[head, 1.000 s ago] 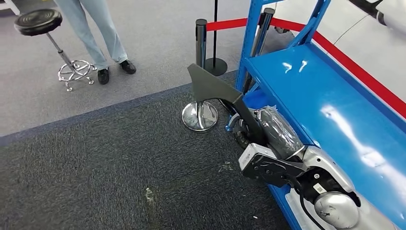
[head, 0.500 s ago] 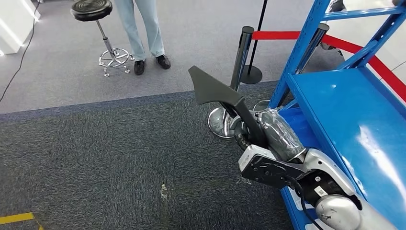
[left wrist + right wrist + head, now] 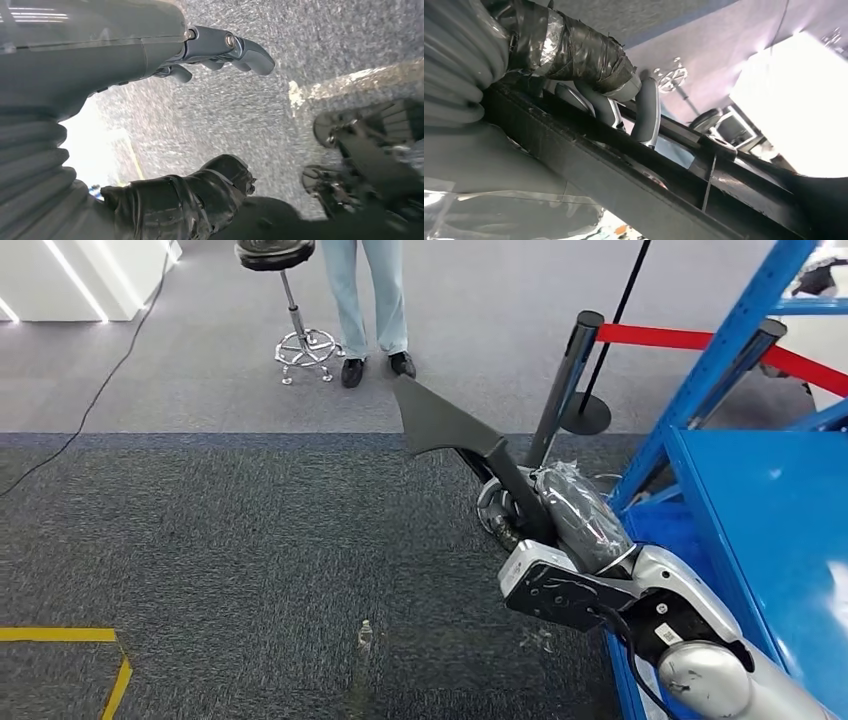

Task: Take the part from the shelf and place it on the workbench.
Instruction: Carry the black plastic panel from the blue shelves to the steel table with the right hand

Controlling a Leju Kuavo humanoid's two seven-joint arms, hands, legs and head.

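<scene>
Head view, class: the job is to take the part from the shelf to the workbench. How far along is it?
Done: the dark part is off the blue shelf, gripped by the right hand and held out over the carpet. In hand: carrying it, with the left hand holding nothing. Left: reaching a workbench, which these views do not show, and setting the part down there.

**Three cameras, one high and two at the wrists**

The head view looks forward and down from high on the body over dark carpet [image 3: 220, 540], the blue shelf [image 3: 760, 510] at its right side. The right wrist view sits very close behind the right robot hand [image 3: 589, 75] and shares the black part [image 3: 450, 425] with the head view. The left wrist view faces down at the carpet past the left robot hand [image 3: 165, 65].
</scene>
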